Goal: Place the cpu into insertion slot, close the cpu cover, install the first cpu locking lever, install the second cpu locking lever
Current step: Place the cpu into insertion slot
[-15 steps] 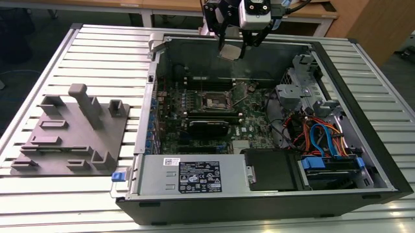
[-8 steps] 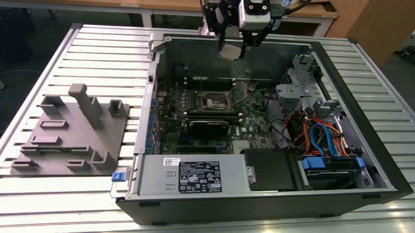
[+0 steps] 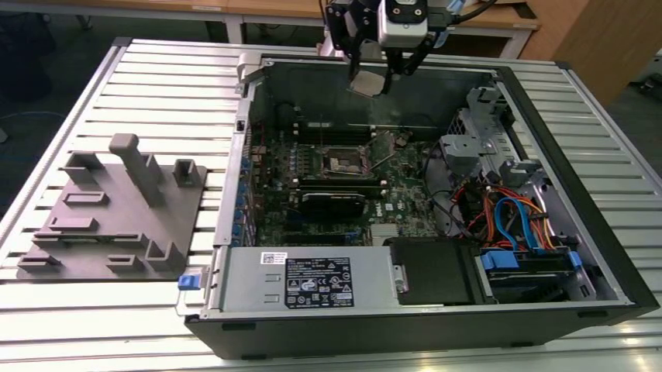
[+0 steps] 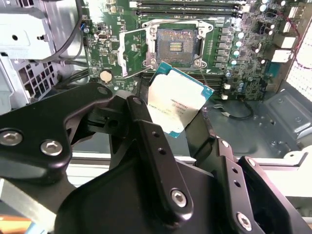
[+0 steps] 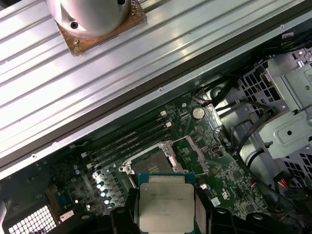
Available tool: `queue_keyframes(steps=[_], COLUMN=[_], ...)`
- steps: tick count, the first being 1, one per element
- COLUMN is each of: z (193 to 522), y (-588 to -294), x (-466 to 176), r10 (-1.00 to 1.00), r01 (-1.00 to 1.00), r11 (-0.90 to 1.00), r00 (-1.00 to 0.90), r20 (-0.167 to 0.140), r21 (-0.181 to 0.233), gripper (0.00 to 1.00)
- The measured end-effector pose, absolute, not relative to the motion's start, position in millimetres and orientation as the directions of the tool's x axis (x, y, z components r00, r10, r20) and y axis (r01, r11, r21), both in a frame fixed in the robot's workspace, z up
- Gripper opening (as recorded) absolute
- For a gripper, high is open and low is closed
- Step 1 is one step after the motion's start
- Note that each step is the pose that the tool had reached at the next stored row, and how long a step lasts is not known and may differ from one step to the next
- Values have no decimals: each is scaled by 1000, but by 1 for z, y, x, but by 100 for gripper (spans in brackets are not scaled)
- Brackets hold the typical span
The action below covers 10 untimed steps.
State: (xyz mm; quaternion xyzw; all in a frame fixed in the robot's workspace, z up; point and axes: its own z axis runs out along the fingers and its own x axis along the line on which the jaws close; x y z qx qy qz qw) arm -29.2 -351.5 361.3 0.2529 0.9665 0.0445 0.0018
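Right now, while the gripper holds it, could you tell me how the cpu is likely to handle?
The cpu looks thin and rigid, probably light. Its smooth metal top seems slippery; it sits tilted in the gripper, so it may shift.

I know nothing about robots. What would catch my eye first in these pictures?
First, the open computer case lying on the slatted table, with its insides bare. Above the case's far side in the exterior view, the arm's tool holds the cpu, a silvery square. Down inside the case, the insertion slot lies uncovered and empty.
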Motion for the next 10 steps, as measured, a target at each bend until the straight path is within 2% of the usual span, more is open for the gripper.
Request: queue_keyframes(steps=[10], z=[361], y=[-352], x=[-29], r10=[527], r01=[527], r11=[846], r00=[-850], r20=[19], r21=[87], gripper=[54])
